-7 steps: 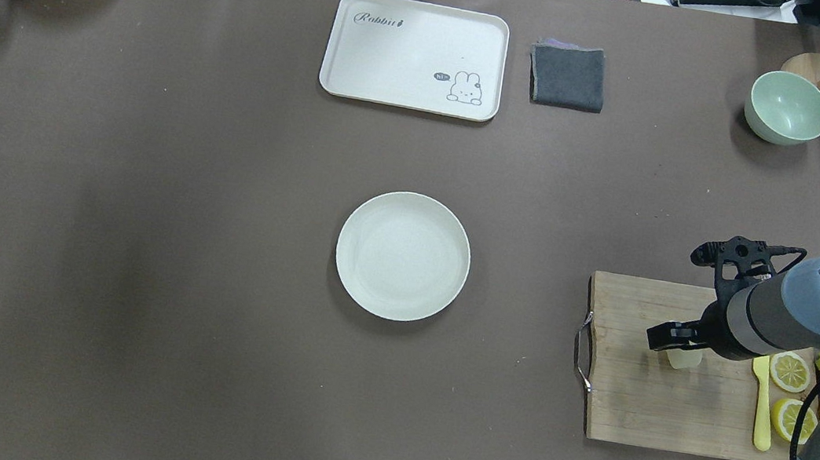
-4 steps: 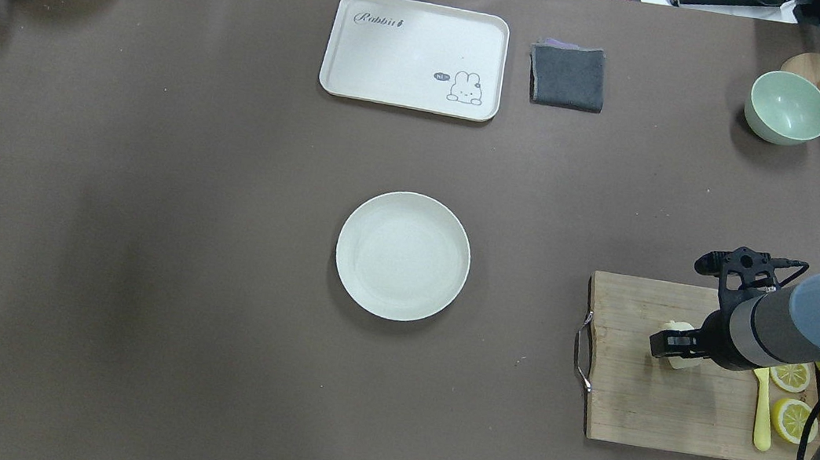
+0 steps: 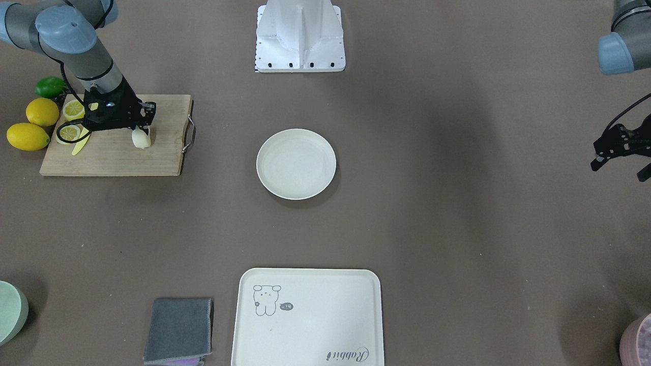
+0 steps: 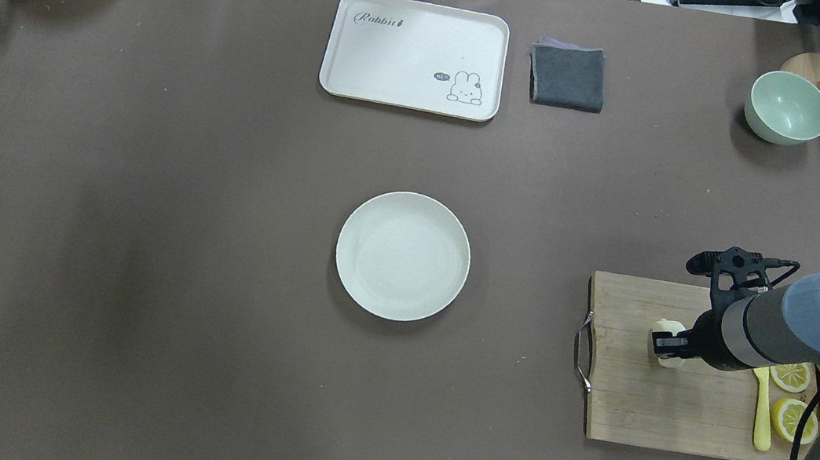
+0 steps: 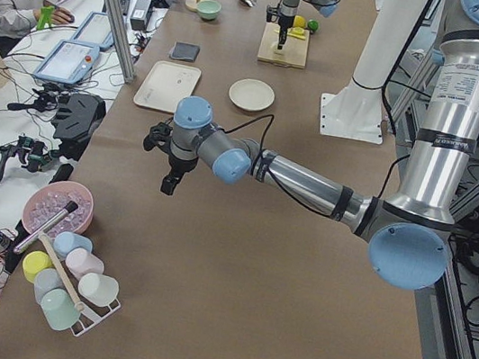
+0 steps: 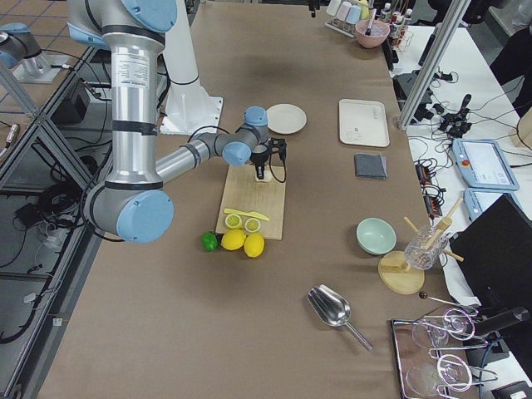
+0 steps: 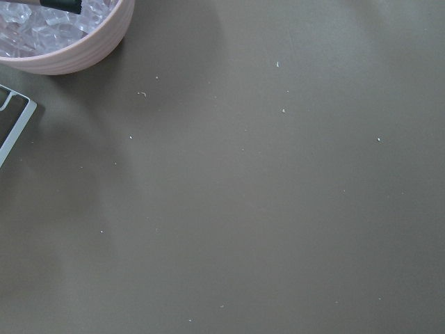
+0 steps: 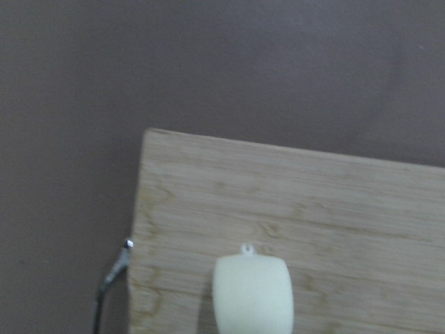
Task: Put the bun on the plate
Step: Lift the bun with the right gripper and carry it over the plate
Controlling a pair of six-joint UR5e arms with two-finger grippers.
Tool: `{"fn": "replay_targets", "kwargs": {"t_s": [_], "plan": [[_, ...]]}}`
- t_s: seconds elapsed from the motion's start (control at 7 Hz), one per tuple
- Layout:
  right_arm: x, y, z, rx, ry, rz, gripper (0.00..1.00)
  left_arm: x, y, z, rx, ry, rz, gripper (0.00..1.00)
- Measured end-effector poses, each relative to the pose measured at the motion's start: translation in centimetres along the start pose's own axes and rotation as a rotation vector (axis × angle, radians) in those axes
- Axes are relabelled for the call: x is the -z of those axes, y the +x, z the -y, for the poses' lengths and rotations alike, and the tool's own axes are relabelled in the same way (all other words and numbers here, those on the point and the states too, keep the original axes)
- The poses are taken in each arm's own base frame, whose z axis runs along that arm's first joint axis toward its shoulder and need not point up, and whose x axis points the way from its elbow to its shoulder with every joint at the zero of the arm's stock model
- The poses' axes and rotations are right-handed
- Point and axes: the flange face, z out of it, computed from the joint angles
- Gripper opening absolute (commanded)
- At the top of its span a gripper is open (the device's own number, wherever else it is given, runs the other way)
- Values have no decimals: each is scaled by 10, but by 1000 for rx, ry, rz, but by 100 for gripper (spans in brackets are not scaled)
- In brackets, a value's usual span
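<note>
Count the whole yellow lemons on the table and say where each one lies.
2. Both lie off the cutting board, past its end without the handle: the upper lemon beside the green lime, the lower lemon just below it in the front-facing view.

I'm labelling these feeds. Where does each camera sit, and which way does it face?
Front-facing: across the table, facing the robot, looking down; right gripper at the board, left gripper at the edge.
Overhead: behind the robot, looking forward-down; shows right arm.
Exterior left: table's left end; left arm near.
Exterior right: table's right end; right arm near.
Left wrist: down at a pink bowl; no body.
Right wrist: down at the bun; no fingers.
Front-facing and overhead share the plate.
</note>
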Motion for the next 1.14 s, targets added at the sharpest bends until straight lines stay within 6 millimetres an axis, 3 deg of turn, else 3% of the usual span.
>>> {"fn": "replay_targets", "kwargs": {"t_s": [0.43,0.57,0.86,1.0,1.14], "plan": [[45,-138,65,-100,19,14,8,2,-2,-1,13,-5,-16,98],[50,-182,83,-130,33,30,8,4,-4,-1,22,-6,-20,98],[29,-270,110,-170,66,17,15,3,-7,-2,39,-21,-25,98],[11,-301,110,-167,78,11,27,3,-9,-2,48,-28,-24,98],[-4,-318,102,-157,85,23,73,3,-9,-2,56,-35,-22,98]]}}
